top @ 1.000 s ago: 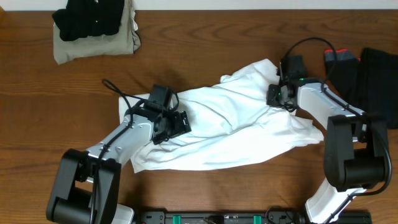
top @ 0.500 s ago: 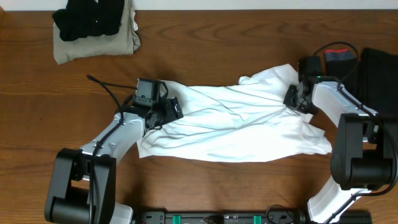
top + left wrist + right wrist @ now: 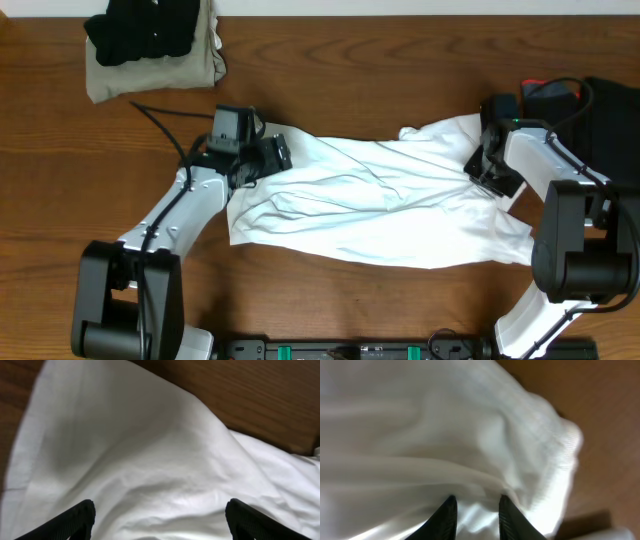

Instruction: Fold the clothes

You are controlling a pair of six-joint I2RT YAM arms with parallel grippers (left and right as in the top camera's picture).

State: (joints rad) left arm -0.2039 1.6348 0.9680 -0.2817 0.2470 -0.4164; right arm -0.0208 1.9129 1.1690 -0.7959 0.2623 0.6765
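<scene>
I am spreading the white shirt (image 3: 370, 215) across the frame's middle, my right pincer (image 3: 476, 507) part open on its right edge, my left pincer (image 3: 160, 515) apart over its left edge, which I judge it must grip next.

The overhead camera looks straight down on the wooden table (image 3: 330, 70). Both wrist cameras look forward past their own fingertips (image 3: 75, 521), very near the white shirt (image 3: 380, 205), which all three views share.
</scene>
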